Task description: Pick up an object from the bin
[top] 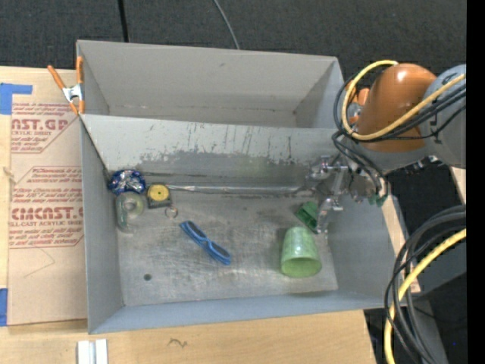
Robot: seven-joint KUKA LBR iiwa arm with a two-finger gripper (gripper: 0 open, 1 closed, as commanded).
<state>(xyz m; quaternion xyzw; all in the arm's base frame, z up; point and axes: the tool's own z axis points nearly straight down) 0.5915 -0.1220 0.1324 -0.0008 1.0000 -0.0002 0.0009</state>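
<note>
Dark green piece (306,215), shape indistinct

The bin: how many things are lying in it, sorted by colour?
Blue: 2, a crumpled blue-and-white thing and a long blue clip
Green: 2, a pale green cup and a small dark green piece by the gripper
Yellow: 1, a round disc
Clear: 1, a see-through ring
Total: 6
A tiny bit beside the disc is too small to name, not counted.

A blue clip (206,243) lies near a yellow disc (158,195).
</note>
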